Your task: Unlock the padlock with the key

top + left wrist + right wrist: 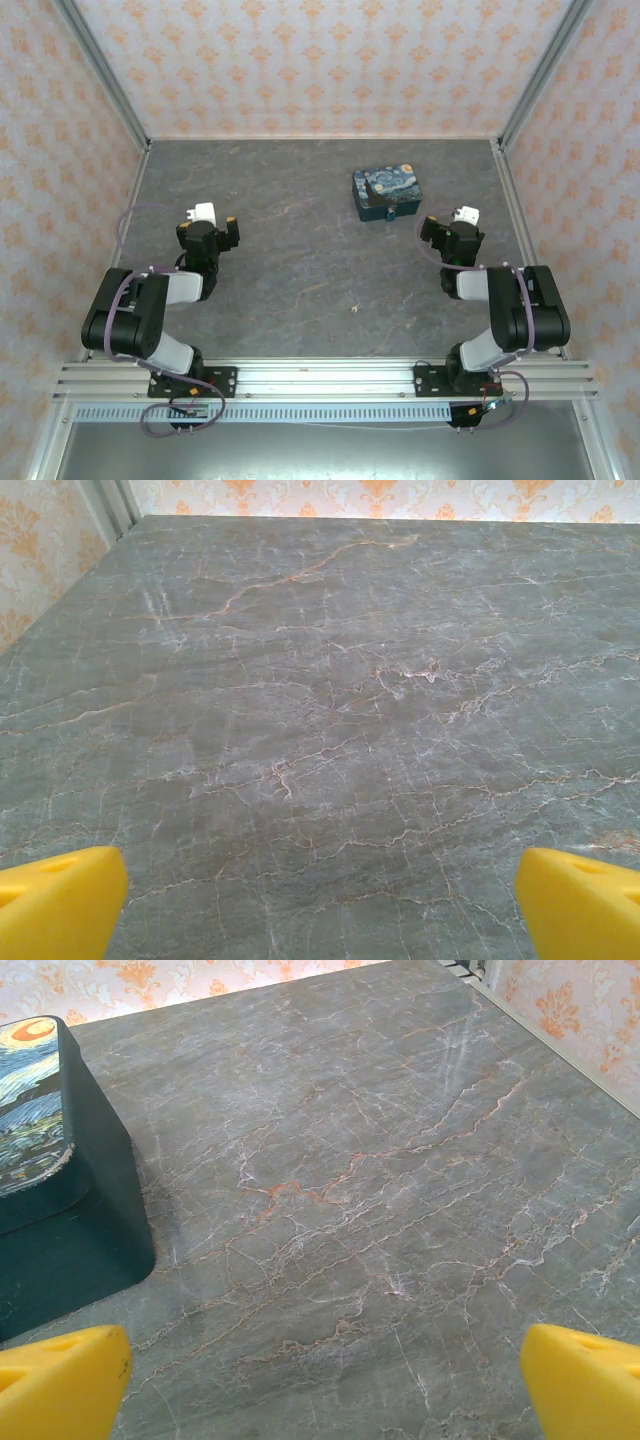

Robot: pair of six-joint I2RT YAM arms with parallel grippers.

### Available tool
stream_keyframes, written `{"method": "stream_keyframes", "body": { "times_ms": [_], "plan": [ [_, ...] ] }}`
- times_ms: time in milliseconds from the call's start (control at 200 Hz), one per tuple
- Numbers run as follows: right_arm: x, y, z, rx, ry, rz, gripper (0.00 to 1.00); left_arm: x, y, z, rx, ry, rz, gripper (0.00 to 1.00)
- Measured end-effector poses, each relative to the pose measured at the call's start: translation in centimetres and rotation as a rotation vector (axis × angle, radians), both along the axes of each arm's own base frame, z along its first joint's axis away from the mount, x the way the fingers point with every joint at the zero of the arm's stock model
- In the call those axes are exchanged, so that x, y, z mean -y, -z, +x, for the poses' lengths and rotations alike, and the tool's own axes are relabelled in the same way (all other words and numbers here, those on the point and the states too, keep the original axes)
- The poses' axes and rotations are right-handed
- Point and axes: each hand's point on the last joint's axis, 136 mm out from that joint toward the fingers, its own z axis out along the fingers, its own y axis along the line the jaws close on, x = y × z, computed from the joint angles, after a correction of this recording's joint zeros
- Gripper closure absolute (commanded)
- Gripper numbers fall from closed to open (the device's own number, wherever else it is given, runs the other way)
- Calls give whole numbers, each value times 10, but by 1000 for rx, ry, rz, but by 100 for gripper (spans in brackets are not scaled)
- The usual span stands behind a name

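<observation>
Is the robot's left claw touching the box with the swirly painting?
Apart. In the top view the left gripper hangs far left of the box, with a wide stretch of bare table between them.

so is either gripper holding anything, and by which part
Nothing is held. The left gripper and the right gripper both stand open above the table, apart from the box.

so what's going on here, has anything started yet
Nothing is being handled yet. The black left arm and right arm sit folded at the near edge of the grey marble-look table, both sets of jaws wide open and empty. The blue-and-yellow swirl-print rectangular box stands a little right of centre, with the tiny teal-green padlock on its front. A small pale speck mid-table may be the key; too small to tell.
</observation>
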Motion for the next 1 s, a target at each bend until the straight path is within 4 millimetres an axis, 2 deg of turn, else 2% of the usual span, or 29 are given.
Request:
{"method": "stream_keyframes", "body": {
  "times_ms": [916, 996],
  "plan": [
    [3, 0, -1, -4, 18, -5, 1, 0, 1, -1, -12, -1, 1, 0],
    [6, -2, -2, -22, 34, -7, 1, -1, -8, -5, -18, -6, 3, 0]
  ]
}}
